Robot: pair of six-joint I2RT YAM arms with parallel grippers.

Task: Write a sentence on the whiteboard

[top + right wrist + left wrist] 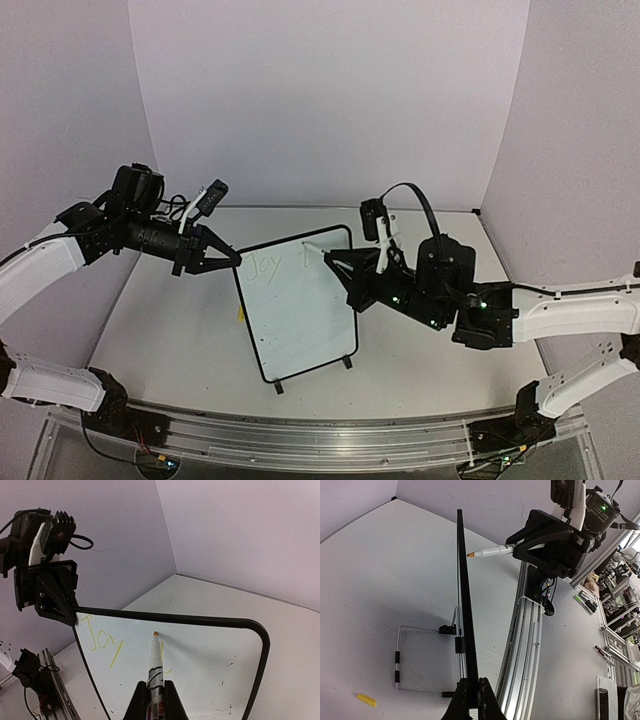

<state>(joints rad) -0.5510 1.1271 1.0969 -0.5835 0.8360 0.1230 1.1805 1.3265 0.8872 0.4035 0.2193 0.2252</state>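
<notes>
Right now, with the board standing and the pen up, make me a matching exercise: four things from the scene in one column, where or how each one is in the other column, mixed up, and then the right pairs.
Column one
1. whiteboard
2. marker
3. small yellow piece
4. left claw

Column two
A. lying loose on the table
B. shut on the board's top corner
C. standing on its two feet
D. gripped by the right claw, tip toward the board

Pairs: 1-C, 2-D, 3-A, 4-B.
</notes>
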